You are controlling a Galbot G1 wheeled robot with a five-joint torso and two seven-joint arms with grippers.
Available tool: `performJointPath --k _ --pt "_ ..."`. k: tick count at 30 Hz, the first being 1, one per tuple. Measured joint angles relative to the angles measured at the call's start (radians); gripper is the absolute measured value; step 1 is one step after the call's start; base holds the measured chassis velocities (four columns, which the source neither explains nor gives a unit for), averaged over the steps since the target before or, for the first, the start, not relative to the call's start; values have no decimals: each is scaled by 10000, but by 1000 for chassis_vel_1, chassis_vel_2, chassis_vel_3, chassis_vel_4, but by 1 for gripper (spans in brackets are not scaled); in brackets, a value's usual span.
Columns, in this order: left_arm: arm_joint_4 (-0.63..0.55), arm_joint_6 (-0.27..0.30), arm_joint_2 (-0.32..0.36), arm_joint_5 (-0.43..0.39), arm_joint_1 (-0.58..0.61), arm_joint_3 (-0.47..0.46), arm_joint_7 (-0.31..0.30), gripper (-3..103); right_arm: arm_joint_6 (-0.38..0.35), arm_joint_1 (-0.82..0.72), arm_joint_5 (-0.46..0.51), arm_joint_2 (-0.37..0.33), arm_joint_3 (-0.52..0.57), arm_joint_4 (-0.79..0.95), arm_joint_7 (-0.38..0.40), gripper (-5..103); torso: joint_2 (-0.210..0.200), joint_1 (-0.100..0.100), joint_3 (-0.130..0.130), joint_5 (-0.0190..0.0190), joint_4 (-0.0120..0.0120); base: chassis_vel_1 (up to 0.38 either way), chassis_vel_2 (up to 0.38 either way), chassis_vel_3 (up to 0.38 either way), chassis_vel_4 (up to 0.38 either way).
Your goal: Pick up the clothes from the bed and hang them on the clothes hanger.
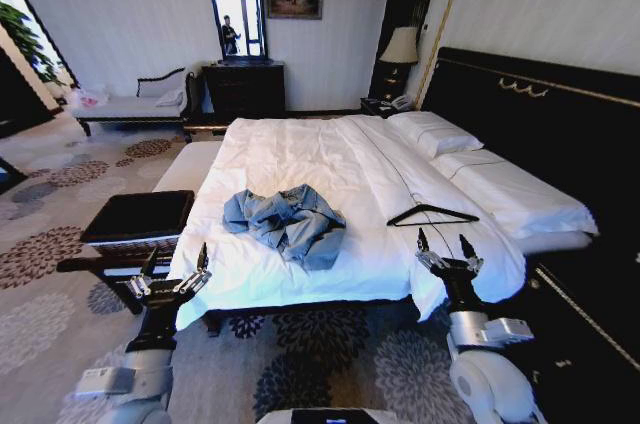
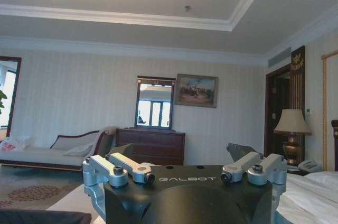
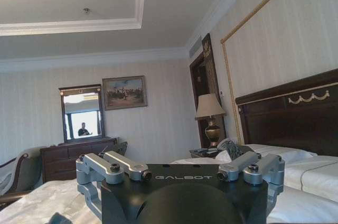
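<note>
— While the robot faces the long side of the bed (image 1: 300, 149), where is the jacket?

— The light blue denim jacket (image 1: 288, 221) lies crumpled on the white duvet, near the robot's side and a little toward the robot's left of centre. Nothing touches it.

— And the hanger?

— The thin black hanger (image 1: 432, 214) lies flat on the duvet to the robot's right of the jacket, well apart from it, with a thin dark line running across the bed from it toward the far side.

— What are the arms doing?

— Both are raised at the long side of the bed. The left claw (image 1: 178, 262) points forward at the bed's near left corner, its fingers spread and holding nothing. It stands just beside a dark bench (image 1: 137, 216) on the patterned carpet (image 1: 45, 244). The right claw (image 1: 446, 243) points forward at the near right corner, just below the hanger in the head view, fingers also spread and empty.

— What do the wrist cameras show?

— The left wrist view looks across the room past the left claw (image 2: 186, 156) to a dresser (image 2: 150, 146) with a mirror (image 2: 155, 103), a painting (image 2: 196, 90) and a chaise (image 2: 58, 150). The right wrist view looks over the right claw (image 3: 178, 152) across the bed toward the black headboard (image 3: 296, 115) and a bedside lamp (image 3: 209, 118).
</note>
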Motion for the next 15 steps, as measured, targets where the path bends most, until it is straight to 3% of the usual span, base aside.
performJointPath --k 15 --pt "151 -110 -79 -12 -33 31 10 100 42 91 -89 85 -121 -87 2 100 -1 2 0 0 0 -195 192 196 -187"
